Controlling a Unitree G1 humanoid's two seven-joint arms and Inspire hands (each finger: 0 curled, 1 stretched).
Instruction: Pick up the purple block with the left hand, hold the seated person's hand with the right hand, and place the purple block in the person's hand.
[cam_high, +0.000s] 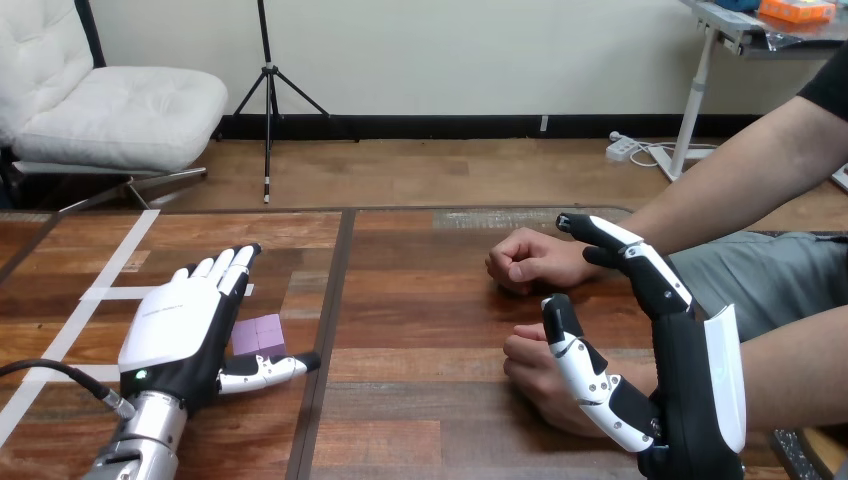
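Note:
A purple block (259, 334) lies on the wooden table (420, 300), left of centre. My left hand (178, 330) hovers flat just left of it and partly over it, fingers straight, thumb (265, 372) stretched out under the block's near edge. At the right, my right hand (680, 380) stands open on edge, its thumb (585, 365) in the air, clear of the person's near fist (535, 375) and its fingers (625, 250) reaching up toward their far wrist. The person's far fist (530, 262) rests closed on the table. My right hand's fingers are not curled round either of the person's hands.
White tape lines (110, 275) cross the table's left part. A dark seam (325, 340) runs down the table between the block and the person's hands. The person's forearms (740, 180) come in from the right edge.

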